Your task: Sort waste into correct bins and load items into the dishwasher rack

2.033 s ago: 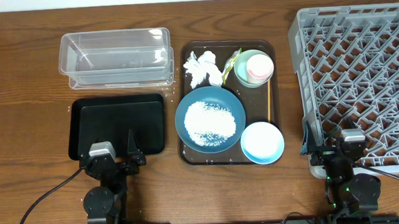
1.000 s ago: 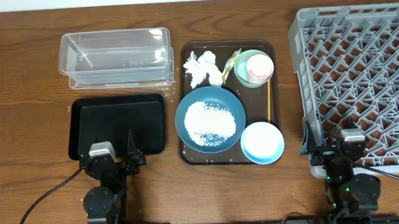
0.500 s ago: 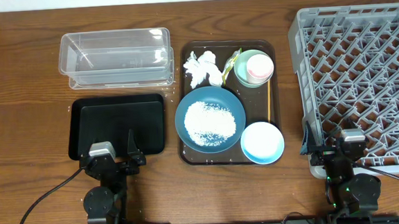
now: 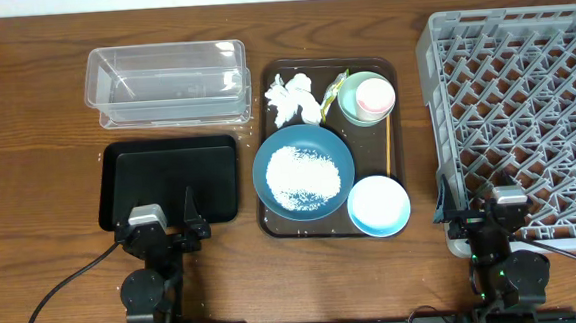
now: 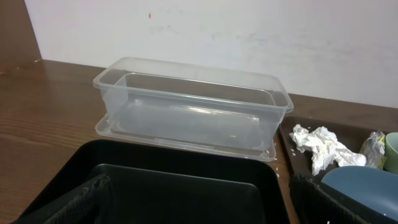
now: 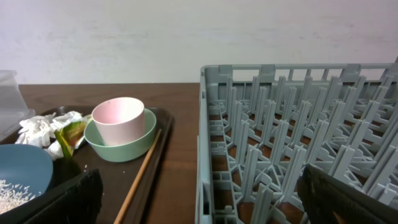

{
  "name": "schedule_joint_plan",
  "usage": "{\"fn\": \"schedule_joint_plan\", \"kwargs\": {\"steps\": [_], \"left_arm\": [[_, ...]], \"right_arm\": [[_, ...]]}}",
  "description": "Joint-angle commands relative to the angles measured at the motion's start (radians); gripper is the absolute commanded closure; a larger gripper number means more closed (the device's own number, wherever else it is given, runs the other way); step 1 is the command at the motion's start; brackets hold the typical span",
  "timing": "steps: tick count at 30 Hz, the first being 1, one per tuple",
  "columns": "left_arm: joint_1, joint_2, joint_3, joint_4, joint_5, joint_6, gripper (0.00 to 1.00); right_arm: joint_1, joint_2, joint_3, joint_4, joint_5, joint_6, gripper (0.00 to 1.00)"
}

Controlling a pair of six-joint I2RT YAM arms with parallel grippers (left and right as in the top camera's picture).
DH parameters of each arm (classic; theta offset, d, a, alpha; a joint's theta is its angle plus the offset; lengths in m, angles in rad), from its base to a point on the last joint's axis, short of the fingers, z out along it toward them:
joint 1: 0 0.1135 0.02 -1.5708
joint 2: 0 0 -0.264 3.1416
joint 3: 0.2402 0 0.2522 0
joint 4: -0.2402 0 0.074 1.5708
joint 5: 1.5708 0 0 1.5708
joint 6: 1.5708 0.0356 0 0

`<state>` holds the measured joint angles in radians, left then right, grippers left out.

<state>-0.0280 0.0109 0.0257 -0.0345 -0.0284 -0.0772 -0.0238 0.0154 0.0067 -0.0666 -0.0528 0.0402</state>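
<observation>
A blue plate [image 4: 304, 171] heaped with white rice [image 4: 304, 177] sits on the brown tray [image 4: 390, 70], with crumpled tissue [image 4: 290, 98], a yellow-green wrapper [image 4: 334, 87], a pink cup [image 4: 374, 95] inside a mint-green bowl [image 4: 351, 110], a light-blue bowl [image 4: 379, 205] and chopsticks [image 4: 389, 140]. The clear tub [image 4: 167, 84] and black tray [image 4: 169, 181] lie to the left. The grey rack [image 4: 521, 117] is at the right. My left gripper [image 4: 163, 229] is open over the black tray's near edge. My right gripper [image 4: 480, 215] is open at the rack's near left corner. Both are empty.
The left wrist view shows the clear tub [image 5: 193, 106], the black tray [image 5: 174, 180] and the tissue [image 5: 320, 143]. The right wrist view shows the rack [image 6: 298, 137], the pink cup [image 6: 118, 119], the mint-green bowl [image 6: 121, 146] and a chopstick [image 6: 138, 180].
</observation>
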Motion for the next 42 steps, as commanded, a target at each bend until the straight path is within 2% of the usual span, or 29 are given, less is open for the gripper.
{"fn": "schedule_joint_plan", "kwargs": {"steps": [1, 10, 14, 19, 23, 28, 32, 34, 40, 42], "left_arm": [[0.005, -0.007, -0.022, -0.037, 0.003, 0.014, 0.08], [0.005, -0.007, -0.022, 0.000, 0.018, 0.003, 0.08], [0.004, -0.007, -0.022, 0.119, 0.289, -0.187, 0.08], [0.004, -0.007, -0.022, 0.200, 0.487, -0.262, 0.08], [0.004, -0.007, -0.016, 0.303, 0.469, -0.343, 0.08], [0.004, 0.026, 0.077, 0.298, 0.397, -0.373, 0.08], [0.004, 0.196, 0.230, 0.207, 0.414, -0.366, 0.08], [0.004, 0.341, 0.344, 0.122, 0.487, -0.316, 0.08], [0.004, 0.843, 0.765, -0.305, 0.809, -0.176, 0.08], [0.004, 0.973, 0.868, -0.374, 1.007, -0.177, 0.08]], "right_arm": [[-0.005, -0.002, -0.001, -0.005, 0.000, -0.012, 0.01], [-0.005, -0.002, -0.001, -0.004, 0.000, -0.012, 0.01], [-0.005, -0.002, -0.001, -0.005, 0.000, -0.012, 0.01], [-0.005, -0.002, -0.001, -0.005, 0.000, -0.012, 0.01], [-0.005, -0.002, -0.001, -0.005, 0.000, -0.012, 0.01], [-0.005, -0.002, -0.001, -0.005, 0.000, -0.012, 0.01], [-0.005, -0.002, -0.001, -0.005, 0.000, -0.012, 0.01], [-0.005, -0.002, -0.001, -0.005, 0.000, -0.012, 0.01], [-0.005, -0.002, -0.001, -0.005, 0.000, -0.012, 0.01], [-0.005, -0.002, -0.001, -0.005, 0.000, -0.012, 0.01]]}}
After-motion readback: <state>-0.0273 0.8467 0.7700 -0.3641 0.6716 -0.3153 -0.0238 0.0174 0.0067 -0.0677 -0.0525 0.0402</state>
